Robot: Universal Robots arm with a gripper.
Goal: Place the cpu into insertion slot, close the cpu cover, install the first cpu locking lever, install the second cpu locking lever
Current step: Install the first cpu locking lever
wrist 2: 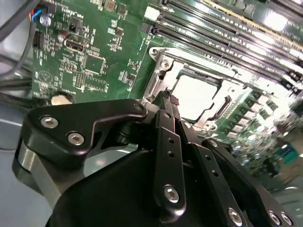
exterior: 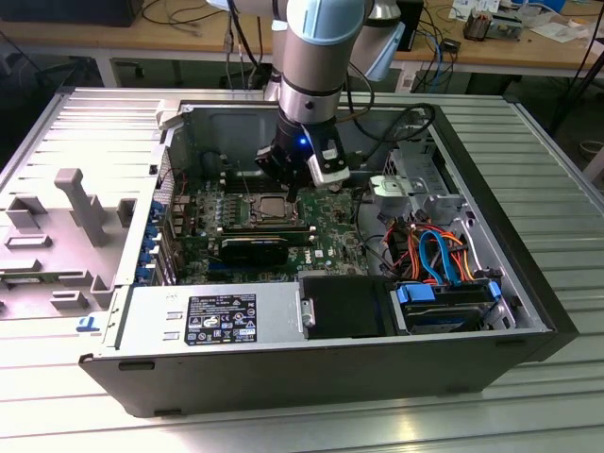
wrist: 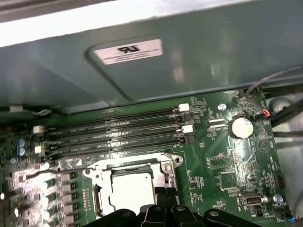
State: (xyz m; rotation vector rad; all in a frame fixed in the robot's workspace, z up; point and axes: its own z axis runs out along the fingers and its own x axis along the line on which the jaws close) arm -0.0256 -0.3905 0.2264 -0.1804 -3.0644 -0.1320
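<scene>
Ribbed worktop (exterior: 38, 396) carries an open computer case (exterior: 283, 368). Mid-board, the cpu (wrist 2: 191, 97) lies in the insertion slot (wrist 2: 155, 86), with the cpu cover (wrist 2: 189, 66) apparently lowered. The hand (wrist 2: 170, 100), fingers pinched together, is at the cover's edge. Risk: sideways slip scraping the board.

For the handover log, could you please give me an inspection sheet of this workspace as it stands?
Surface: ribbed metal table carrying an open computer case.
Job's things: cpu sits in the insertion slot; cpu cover lies flat around it.
Clutter: grey moulded panel on the table at the exterior view's left.
Grippers: gripper shut, tips at the socket's edge beside the cpu.
Cables: orange and blue cables inside the case.
Surroundings: wooden bench behind the table.
</scene>
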